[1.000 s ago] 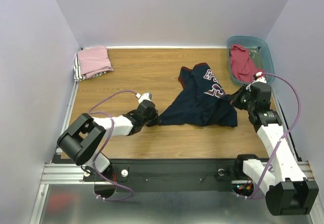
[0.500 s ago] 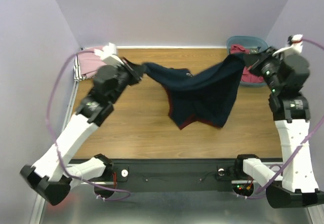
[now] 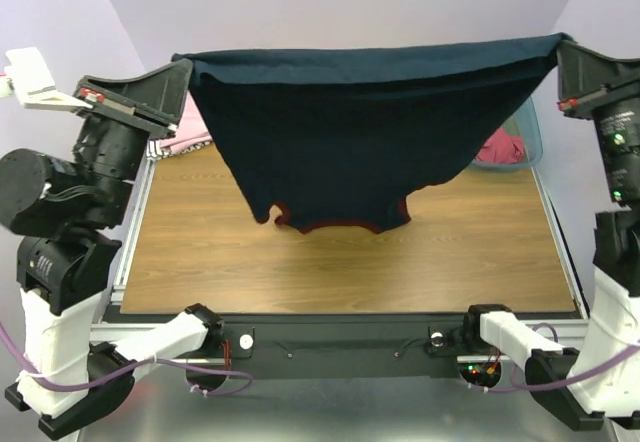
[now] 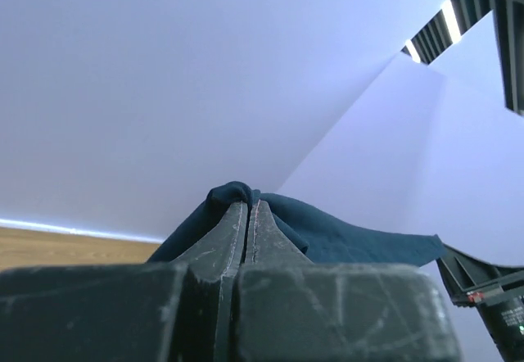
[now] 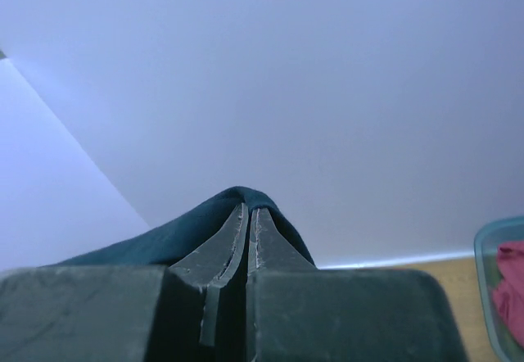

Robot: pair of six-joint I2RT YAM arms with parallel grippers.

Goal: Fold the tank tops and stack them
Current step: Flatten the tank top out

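The navy jersey (image 3: pixel 340 132) with maroon trim hangs stretched wide in the air between both grippers, its lower edge above the table. My left gripper (image 3: pixel 183 64) is shut on its left corner; the cloth (image 4: pixel 327 231) wraps over the closed fingertips in the left wrist view. My right gripper (image 3: pixel 562 44) is shut on its right corner, cloth (image 5: pixel 164 235) over the tips in the right wrist view. A folded pink top (image 3: pixel 190 122) lies at the back left, partly hidden. A red top (image 3: pixel 505 147) lies in the teal bin.
The teal plastic bin (image 3: pixel 530 127) stands at the back right, also in the right wrist view (image 5: pixel 491 284). The wooden table (image 3: pixel 340 262) lies below the hanging jersey. Purple walls close in on three sides.
Both arms have risen high and spread apart, lifting the jersey off the table and pulling it from a crumpled heap into a wide, taut hanging sheet.
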